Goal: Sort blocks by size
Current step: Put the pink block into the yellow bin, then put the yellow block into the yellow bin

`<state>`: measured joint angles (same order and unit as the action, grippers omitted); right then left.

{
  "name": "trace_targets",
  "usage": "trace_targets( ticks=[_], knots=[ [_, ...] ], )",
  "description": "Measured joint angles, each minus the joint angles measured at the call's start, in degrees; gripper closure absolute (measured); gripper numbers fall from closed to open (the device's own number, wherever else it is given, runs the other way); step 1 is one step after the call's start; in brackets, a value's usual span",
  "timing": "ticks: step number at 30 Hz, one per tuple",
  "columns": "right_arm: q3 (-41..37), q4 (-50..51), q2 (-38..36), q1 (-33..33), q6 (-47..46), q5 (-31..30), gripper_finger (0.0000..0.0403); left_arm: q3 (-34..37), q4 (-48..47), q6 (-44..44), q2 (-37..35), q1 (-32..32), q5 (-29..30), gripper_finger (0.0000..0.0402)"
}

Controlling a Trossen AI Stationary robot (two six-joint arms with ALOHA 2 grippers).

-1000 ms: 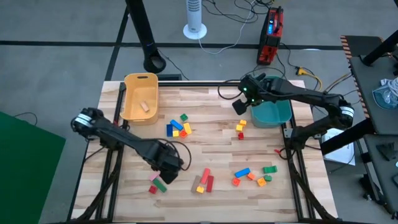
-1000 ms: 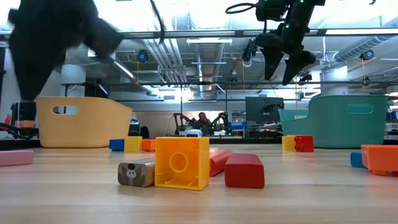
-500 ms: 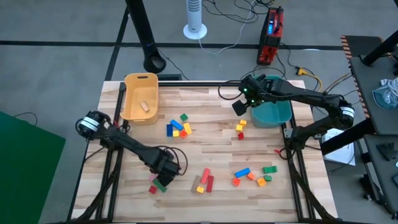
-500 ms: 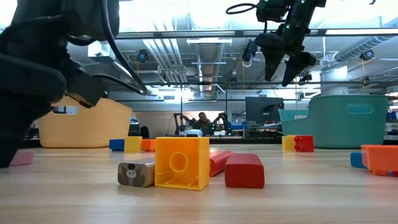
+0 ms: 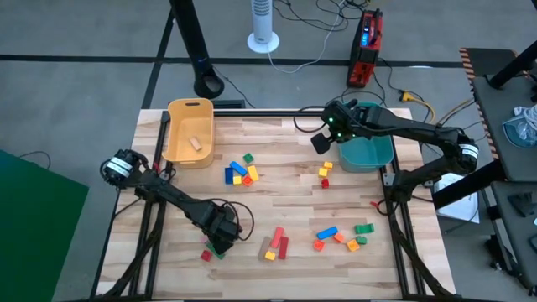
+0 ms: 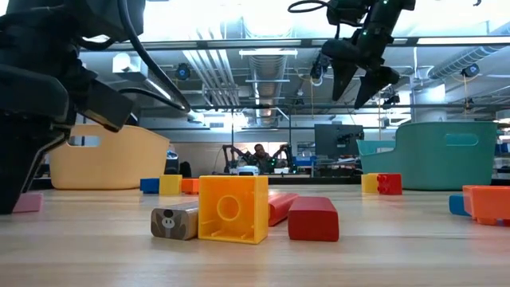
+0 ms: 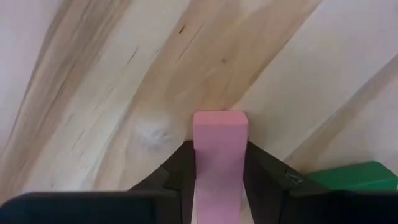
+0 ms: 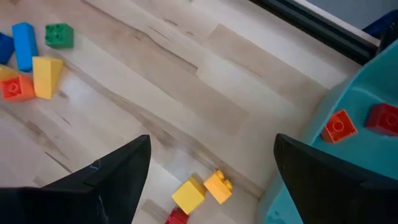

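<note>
Overhead, table-level and two wrist views share the table (image 5: 285, 180).

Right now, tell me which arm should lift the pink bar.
Left. The left tool already has its fingers on both sides of the pink bar at the table's front left, while the right tool hangs open and empty above the table by the teal bin.

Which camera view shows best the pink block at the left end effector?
The left wrist view: the pink block lies between the left end effector fingers. The high view hides it; the low view shows one end; the right wrist view misses it.
</note>
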<state>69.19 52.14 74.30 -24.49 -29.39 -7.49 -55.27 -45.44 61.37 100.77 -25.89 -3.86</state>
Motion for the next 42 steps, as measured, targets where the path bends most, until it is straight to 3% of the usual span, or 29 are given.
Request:
trace_targets(
  ticks=[4,11,17,21,27,33,37,42],
  knots=[
    [0.00,-1.17,0.00,0.00,0.00,0.02,0.0081,-1.04,-3.17,0.09,-3.48,0.21,3.04,0.0313],
    [0.00,-1.57,0.00,-0.02,-0.11,0.30,0.0088,-8.93,-13.27,1.43,-15.75,3.20,5.26,0.0313],
    [0.00,-3.64,0.00,-0.02,-1.07,0.46,0.0089,-20.84,-26.00,0.96,-24.22,10.57,22.88,0.0313],
    [0.04,-6.96,0.00,-0.04,-2.34,0.44,0.0085,-25.05,-29.69,-6.60,-27.45,22.03,33.02,0.0313],
    [0.09,-11.17,0.00,-0.04,-4.74,0.46,0.0094,-23.79,-29.68,-23.32,-27.85,47.24,30.49,0.0313],
    [0.09,-10.93,0.00,-0.04,-8.84,0.44,0.0101,-18.46,-27.16,-28.61,-25.16,69.69,23.61,0.0299],
    [0.09,-10.82,0.02,-0.04,-11.18,0.44,0.0095,-15.81,-23.83,-33.10,-23.13,77.04,21.28,0.0227],
    [0.10,-10.55,0.08,-0.02,-14.67,1.80,0.0091,-15.05,-19.97,-38.00,-22.39,78.02,21.17,0.0159]
  ],
)
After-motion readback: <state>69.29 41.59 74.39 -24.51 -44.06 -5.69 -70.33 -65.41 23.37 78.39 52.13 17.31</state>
